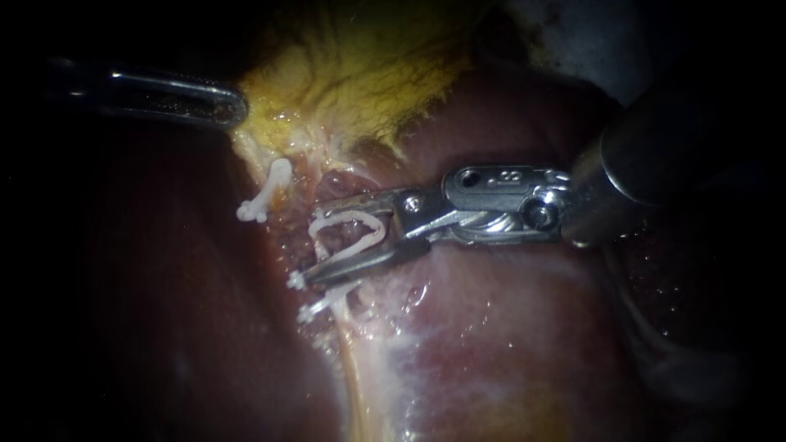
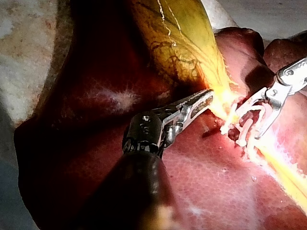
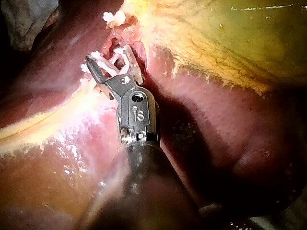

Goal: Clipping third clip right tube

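My right instrument (image 1: 313, 245) comes in from the right, its jaws spread wide and holding an open white clip (image 1: 360, 237) between them. Pink tissue of the tube (image 1: 344, 233) lies inside the clip's loop. A second white clip (image 1: 326, 303) sits on the tube just below the lower jaw. Another clip (image 1: 266, 196) sits up and to the left. My left instrument (image 1: 233, 109) is shut on the yellow edge of the gallbladder (image 1: 360, 74). In the right wrist view the instrument (image 3: 109, 56) straddles the clipped tissue. The left wrist view shows my left instrument (image 2: 199, 101) and the right one (image 2: 249, 125).
Dark red liver (image 1: 491, 344) surrounds the site on both sides. A pale strand (image 1: 360, 376) runs down from the clips. The yellow gallbladder (image 3: 230, 38) lies beyond the right instrument. Pale cloth (image 2: 19, 57) shows beside the liver.
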